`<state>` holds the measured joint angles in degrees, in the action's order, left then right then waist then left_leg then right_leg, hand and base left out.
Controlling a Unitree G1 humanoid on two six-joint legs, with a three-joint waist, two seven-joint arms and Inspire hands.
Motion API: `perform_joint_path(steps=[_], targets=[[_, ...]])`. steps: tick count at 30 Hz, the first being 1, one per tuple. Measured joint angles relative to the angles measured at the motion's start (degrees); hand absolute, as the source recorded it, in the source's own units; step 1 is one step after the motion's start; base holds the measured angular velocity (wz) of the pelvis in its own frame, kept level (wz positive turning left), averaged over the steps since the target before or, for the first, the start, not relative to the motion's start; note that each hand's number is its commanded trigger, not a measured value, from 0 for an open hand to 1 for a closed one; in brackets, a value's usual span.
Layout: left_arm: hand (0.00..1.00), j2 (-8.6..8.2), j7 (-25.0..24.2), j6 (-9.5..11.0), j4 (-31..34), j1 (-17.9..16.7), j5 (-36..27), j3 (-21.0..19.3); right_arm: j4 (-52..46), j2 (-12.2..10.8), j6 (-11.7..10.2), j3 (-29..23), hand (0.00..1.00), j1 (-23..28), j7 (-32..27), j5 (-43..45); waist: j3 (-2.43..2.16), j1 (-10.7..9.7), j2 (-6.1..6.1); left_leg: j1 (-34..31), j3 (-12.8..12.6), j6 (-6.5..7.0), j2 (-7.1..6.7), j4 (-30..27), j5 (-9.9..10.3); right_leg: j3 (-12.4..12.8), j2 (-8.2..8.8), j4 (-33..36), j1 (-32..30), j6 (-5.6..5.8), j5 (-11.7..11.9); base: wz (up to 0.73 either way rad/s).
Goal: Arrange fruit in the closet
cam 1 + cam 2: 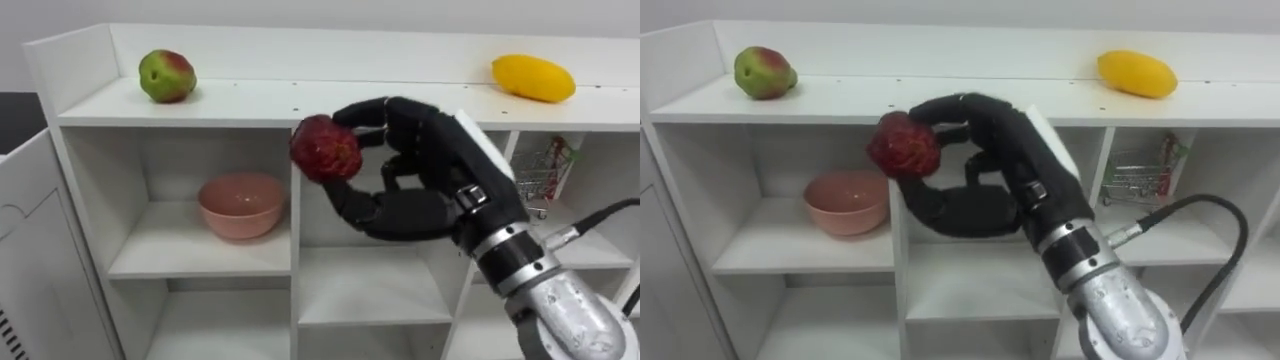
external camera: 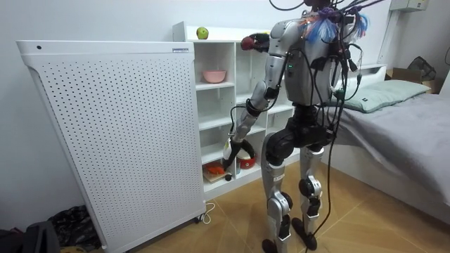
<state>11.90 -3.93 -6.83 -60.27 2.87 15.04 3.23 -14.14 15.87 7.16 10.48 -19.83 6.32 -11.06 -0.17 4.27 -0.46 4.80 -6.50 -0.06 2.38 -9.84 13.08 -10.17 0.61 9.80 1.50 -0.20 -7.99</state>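
In the left eye view, the right hand (image 1: 432, 150) comes in from 4 o'clock and is raised before the white closet (image 1: 300, 100), fingers and thumb curled round a dark red fruit (image 1: 325, 148). The fruit is in the air in front of the edge of the top shelf, not resting on it. On that top shelf a green-and-red fruit (image 1: 166, 76) lies at 10 o'clock from the held one and a yellow fruit (image 1: 533, 78) at 2 o'clock, well apart. A pink bowl (image 1: 241, 204) stands in the compartment at 8 o'clock.

In the right eye view, a small wire cart (image 1: 1145, 170) stands in the compartment at 3 o'clock from the hand.

In the room view, the robot stands upright facing the closet, between a perforated white panel (image 2: 105, 126) and a bed (image 2: 408, 105). Its left hand (image 2: 232, 160) hangs low by the lower shelves; its fingers are open.
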Motion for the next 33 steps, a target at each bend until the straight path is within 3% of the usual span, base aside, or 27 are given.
perform_joint_path(steps=[5,9,14,17,18,22,24,31,33], targets=[[0.0,-0.51,2.1,2.3,-2.6,0.1,-1.9,2.3,8.7,-0.7,-0.6,2.6,1.0,3.5,0.0,-2.5,0.17,0.5,0.59,-0.5,0.2,0.01,-0.1,0.0,0.0,0.3,0.08,-0.1,-0.9,0.01,0.0,-0.02],[0.0,-0.74,3.9,2.2,-4.5,-0.2,-4.8,3.8,18.4,-1.1,-0.9,2.6,1.0,4.2,-2.3,-3.1,0.05,0.2,1.04,-3.5,0.6,0.14,-0.19,-0.6,-0.1,-0.9,0.49,0.4,-3.8,0.01,0.0,0.03],[0.0,-1.53,3.9,2.3,-6.5,0.1,-9.9,4.9,32.5,-3.5,-2.1,0.9,1.0,3.8,-5.4,-15.4,0.15,-0.1,1.4,-5.8,1.4,0.18,-0.12,-1.9,-0.2,-1.8,1.28,2.0,-5.7,0.0,0.0,0.08],[0.0,-2.41,4.7,2.5,-8.7,1.3,-10.8,5.0,41.3,-5.8,-2.4,-0.6,1.0,3.1,-6.3,-21.4,0.86,-0.7,1.61,-7.5,1.6,0.64,-0.47,-2.2,-0.9,-2.6,2.14,4.1,-7.9,0.02,0.0,0.06],[0.0,-2.46,4.9,2.5,-8.9,1.4,-11.2,5.0,42.7,-6.0,-2.4,-0.7,1.0,2.7,-6.6,-23.6,0.96,-0.7,1.69,-8.3,1.5,0.74,-0.82,-2.6,-1.0,-2.6,2.31,4.4,-8.9,0.02,0.0,-0.04],[0.0,-2.51,5.9,2.3,-9.4,2.5,-14.1,6.0,51.3,-6.2,-2.5,-1.3,1.0,-1.7,-7.0,-38.0,2.18,-0.6,2.63,-14.7,1.1,1.63,-1.84,-5.9,-1.5,-2.3,3.94,9.0,-15.9,-0.04,-0.1,-0.02],[0.0,-2.82,6.4,2.2,-9.7,3.4,-15.7,6.1,55.8,-7.3,-2.5,-3.6,1.0,-3.3,-7.1,-44.2,2.47,-0.4,2.91,-17.8,1.2,2.12,-2.51,-7.4,-2.0,-2.2,5.01,11.3,-19.3,-0.04,-0.1,0.08],[0.0,-3.5,9.0,2.3,-9.8,4.7,-22.5,5.9,59.0,-7.5,-3.7,-5.2,1.0,-4.3,-8.1,-59.5,2.75,1.1,2.89,-27.7,1.2,2.77,-4.1,-14.1,-1.5,-0.9,7.49,20.1,-29.8,-0.35,-1.9,0.08],[0.0,-3.58,10.1,2.2,-10.2,5.5,-23.4,6.1,62.4,-7.6,-3.8,-5.8,1.0,-6.4,-8.2,-62.5,3.3,1.3,2.69,-30.5,0.9,2.78,-4.22,-16.8,-1.0,-0.8,8.15,22.8,-32.7,-0.65,-2.6,0.06]])
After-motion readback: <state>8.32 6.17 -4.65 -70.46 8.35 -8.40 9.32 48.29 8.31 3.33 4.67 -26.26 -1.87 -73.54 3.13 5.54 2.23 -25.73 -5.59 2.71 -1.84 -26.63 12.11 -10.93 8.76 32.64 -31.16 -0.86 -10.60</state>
